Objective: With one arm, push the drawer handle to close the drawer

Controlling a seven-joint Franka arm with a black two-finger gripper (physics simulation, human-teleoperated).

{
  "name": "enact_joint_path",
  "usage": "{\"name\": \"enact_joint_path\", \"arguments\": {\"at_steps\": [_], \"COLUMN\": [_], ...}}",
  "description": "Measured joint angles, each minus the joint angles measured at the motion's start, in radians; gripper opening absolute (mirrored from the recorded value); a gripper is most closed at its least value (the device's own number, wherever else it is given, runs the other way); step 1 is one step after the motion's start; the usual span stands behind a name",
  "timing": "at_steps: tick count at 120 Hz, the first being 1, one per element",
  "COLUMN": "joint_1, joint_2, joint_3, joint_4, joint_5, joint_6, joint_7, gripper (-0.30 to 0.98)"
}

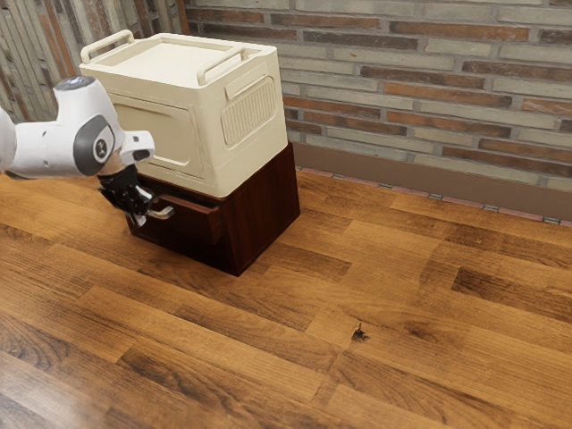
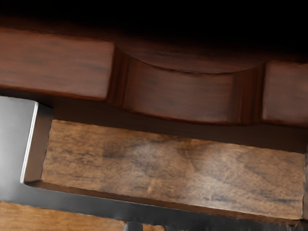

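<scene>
the wooden floor [image 1: 429,357] meets a brick wall [image 1: 429,98]. a cream crate [image 1: 201,134] sits on a dark red cabinet [image 1: 264,210]. the cabinet's drawer [image 1: 189,220] stands partly out, its front edge scooped in the middle. the black gripper [image 1: 140,217] is down by the drawer's front, right at the metal handle [image 2: 14,144]; whether it is spread or pressed together, i cannot tell.

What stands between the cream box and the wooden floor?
A dark reddish-brown cabinet, with its drawer sticking out. The cream box rests on top and the wooden floor is below, as the exterior view shows.
</scene>
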Motion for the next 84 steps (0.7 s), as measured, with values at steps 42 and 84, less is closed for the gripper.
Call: {"name": "enact_joint_path", "arguments": {"at_steps": [42, 84], "joint_1": [0.038, 0.023], "joint_2": [0.084, -0.224], "joint_3": [-0.021, -0.072], "joint_4": [0.126, -0.217], "joint_5": [-0.031, -0.077], "joint_6": [-0.013, -0.027], "joint_7": [0.223, 0.230], "gripper": [-0.04, 0.01]}}
